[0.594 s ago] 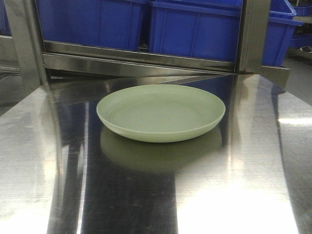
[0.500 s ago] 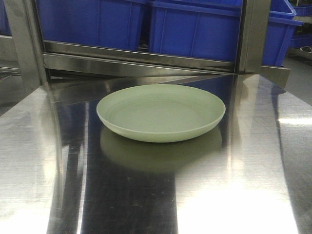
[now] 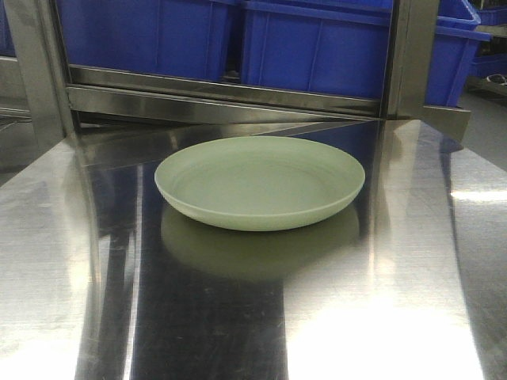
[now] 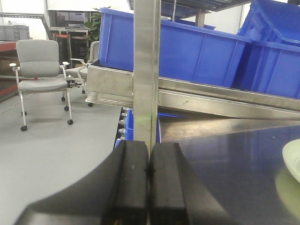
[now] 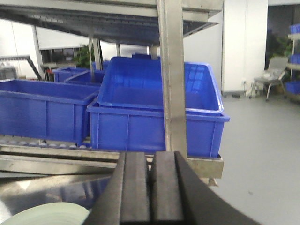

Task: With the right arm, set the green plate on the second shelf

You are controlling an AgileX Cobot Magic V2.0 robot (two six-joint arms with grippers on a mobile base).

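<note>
The green plate (image 3: 260,182) lies flat on the shiny steel table (image 3: 396,317), in the middle of the front view. Its rim shows at the right edge of the left wrist view (image 4: 293,159) and at the lower left of the right wrist view (image 5: 47,214). My left gripper (image 4: 149,150) is shut and empty, left of the plate, facing a steel shelf post (image 4: 145,70). My right gripper (image 5: 151,159) is shut and empty, right of the plate and apart from it. Neither gripper shows in the front view.
Behind the table stands a steel rack rail (image 3: 222,99) with upright posts (image 3: 408,55) and blue bins (image 3: 317,47) on it. More blue bins (image 5: 154,108) fill the shelf in the right wrist view. An office chair (image 4: 42,75) stands on the grey floor at left.
The front view has shifted very slightly, so the plate sits a few pixels further left in the frame. The plate itself has not moved on the table.
</note>
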